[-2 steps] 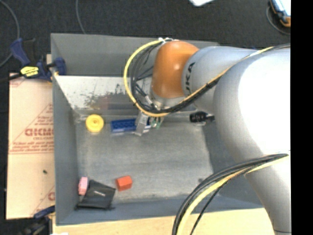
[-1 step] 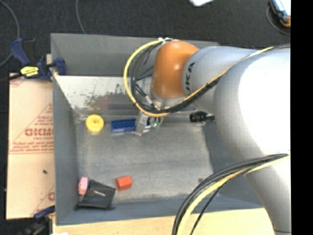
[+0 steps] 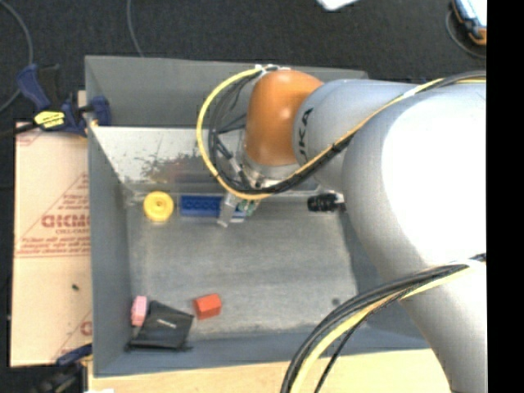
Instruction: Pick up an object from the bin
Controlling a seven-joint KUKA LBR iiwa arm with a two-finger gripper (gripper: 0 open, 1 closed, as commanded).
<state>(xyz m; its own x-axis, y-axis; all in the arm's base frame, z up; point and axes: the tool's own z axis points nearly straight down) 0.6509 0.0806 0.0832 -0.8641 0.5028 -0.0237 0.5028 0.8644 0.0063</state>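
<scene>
Farthest left on the floor of the bin [image 3: 270, 268], near the front corner, lies a small pink piece [image 3: 139, 309]. It touches a flat black object [image 3: 166, 326] that sits tilted by the front wall. Up along the back wall, a round yellow piece [image 3: 158, 206] rests just beside a blue rectangular block [image 3: 201, 206]. Lower down, 1 small orange-red block [image 3: 208, 305] lies near the black object's upper right corner. Next comes the hand [image 3: 233, 211], low at the blue block's right end, touching it or very near. I cannot tell how far open it is, since the orange wrist cover [image 3: 274, 125] hides most of it. Further right, a small black item [image 3: 325, 203] shows at the edge of the grey arm [image 3: 409, 178].
</scene>
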